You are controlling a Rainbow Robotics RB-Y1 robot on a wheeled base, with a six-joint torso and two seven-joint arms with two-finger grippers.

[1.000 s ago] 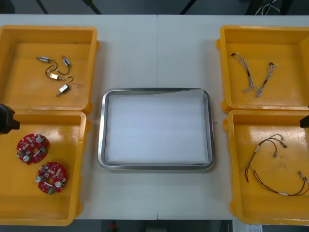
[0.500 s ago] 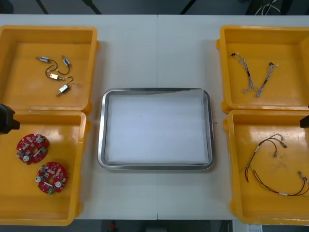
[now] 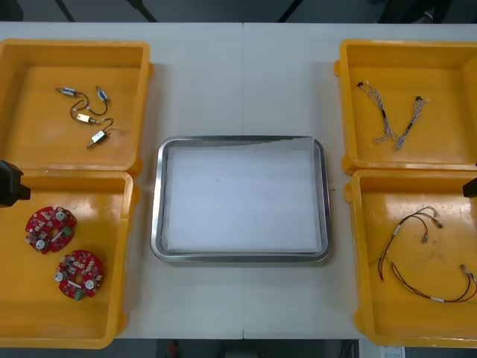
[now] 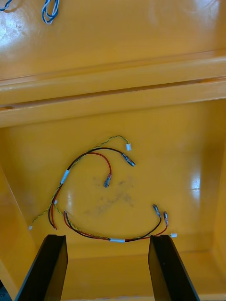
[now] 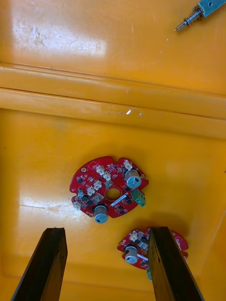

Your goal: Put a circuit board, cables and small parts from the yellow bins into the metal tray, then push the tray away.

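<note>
The metal tray (image 3: 158, 195), white inside, lies at the table's middle. Two round red circuit boards (image 3: 51, 228) (image 3: 78, 274) rest in the near left yellow bin (image 3: 119, 306). My left gripper (image 5: 106, 265) hangs open above them, one board (image 5: 109, 189) just beyond its fingertips, the other (image 5: 141, 247) partly behind one finger. Small metal parts (image 3: 88, 116) lie in the far left bin. Red and yellow cables (image 3: 417, 253) lie in the near right bin, and my right gripper (image 4: 110, 268) is open above these cables (image 4: 94, 188). Blue and white cables (image 3: 395, 119) sit in the far right bin.
The left arm (image 3: 10, 183) shows as a dark block at the left edge, the right arm (image 3: 470, 186) at the right edge. Bare table (image 3: 242, 82) lies beyond the tray between the far bins. Bin walls (image 3: 138, 179) stand close beside the tray.
</note>
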